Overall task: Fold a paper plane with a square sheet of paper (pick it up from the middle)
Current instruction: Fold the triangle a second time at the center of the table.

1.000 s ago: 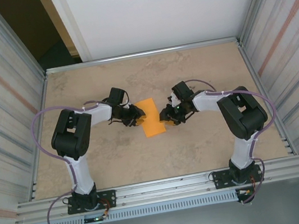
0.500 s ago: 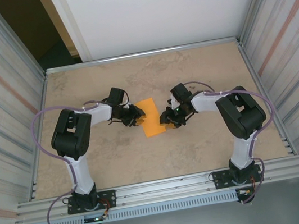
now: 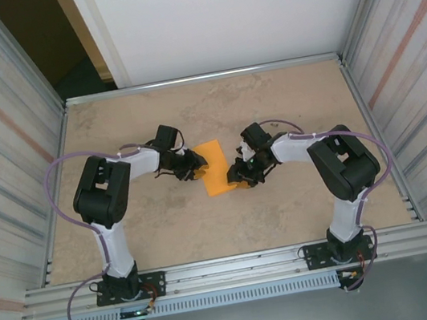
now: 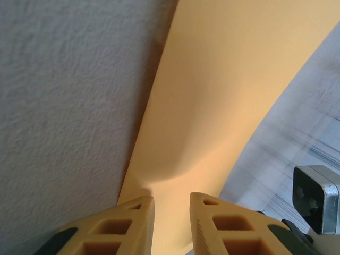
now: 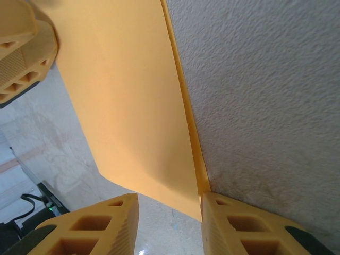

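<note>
At the left edge of the square sheet of paper [image 3: 215,169]: left gripper [image 3: 196,168], fingers drawn close but not shut over that edge, with a pucker right at the fingertips. Orange sheet itself on the table [image 3: 285,100], doubled over into a narrow oblong. At the sheet's near right corner: right gripper [image 3: 241,178], fingers spread astride the corner, one finger touching the paper's edge.

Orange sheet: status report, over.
Left end effector part open at orange sheet, edge raised. Right end effector open, astride its corner. Nothing in the way.
</note>
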Controlling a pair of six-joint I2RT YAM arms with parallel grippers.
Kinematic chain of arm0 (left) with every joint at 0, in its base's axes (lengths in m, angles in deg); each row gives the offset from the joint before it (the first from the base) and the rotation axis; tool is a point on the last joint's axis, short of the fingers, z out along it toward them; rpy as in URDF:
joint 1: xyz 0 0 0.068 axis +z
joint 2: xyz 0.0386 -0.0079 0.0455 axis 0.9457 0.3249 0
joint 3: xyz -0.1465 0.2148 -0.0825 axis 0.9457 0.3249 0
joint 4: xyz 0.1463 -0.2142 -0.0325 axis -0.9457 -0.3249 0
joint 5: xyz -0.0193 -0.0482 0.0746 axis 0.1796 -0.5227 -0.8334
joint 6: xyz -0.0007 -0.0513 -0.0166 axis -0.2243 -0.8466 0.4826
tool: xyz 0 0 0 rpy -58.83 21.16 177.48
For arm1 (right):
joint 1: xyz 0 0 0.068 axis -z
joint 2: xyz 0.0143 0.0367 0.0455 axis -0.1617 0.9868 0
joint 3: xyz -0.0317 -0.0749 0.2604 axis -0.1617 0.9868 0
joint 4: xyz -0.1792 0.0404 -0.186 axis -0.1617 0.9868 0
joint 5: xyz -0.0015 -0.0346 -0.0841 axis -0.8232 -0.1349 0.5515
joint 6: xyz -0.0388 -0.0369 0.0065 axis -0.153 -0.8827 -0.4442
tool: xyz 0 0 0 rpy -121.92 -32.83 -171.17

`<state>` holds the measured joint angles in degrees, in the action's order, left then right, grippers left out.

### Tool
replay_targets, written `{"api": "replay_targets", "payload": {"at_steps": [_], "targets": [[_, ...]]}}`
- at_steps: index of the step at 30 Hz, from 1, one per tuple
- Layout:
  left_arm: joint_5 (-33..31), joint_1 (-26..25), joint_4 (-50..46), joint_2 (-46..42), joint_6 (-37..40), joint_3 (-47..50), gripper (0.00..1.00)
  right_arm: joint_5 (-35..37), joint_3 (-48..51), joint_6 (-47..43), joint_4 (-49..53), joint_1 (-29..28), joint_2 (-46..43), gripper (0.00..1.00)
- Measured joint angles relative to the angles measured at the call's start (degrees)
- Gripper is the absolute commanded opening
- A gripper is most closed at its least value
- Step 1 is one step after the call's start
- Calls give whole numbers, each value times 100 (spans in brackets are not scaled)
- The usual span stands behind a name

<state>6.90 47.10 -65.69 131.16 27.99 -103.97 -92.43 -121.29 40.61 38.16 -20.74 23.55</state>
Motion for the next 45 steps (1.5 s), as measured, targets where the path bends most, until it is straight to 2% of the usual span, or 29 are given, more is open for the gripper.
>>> {"api": "replay_targets", "payload": {"at_steps": [13, 22, 25, 30, 36, 41, 45], "targets": [[15, 2, 11, -2, 2, 0, 26, -17, 0, 190, -382, 103, 7, 25], [22, 2, 15, -2, 2, 0, 26, -131, 0, 361, -385, 118, 39, 14], [57, 15, 44, -9, 0, 13, 26, -133, 0, 415, -385, 120, 39, 6], [109, 22, 155, -68, 39, 59, 29, -98, 39, 566, -385, 164, 9, 1], [107, 7, 398, -229, 409, 39, 31, 79, 293, 673, -334, 354, -330, 0], [212, -68, 833, -243, 570, -37, 29, 186, 507, 798, -330, 474, -636, 0], [184, -227, 826, -72, 684, -302, 26, 203, 573, 940, -313, 494, -664, 0]]}}
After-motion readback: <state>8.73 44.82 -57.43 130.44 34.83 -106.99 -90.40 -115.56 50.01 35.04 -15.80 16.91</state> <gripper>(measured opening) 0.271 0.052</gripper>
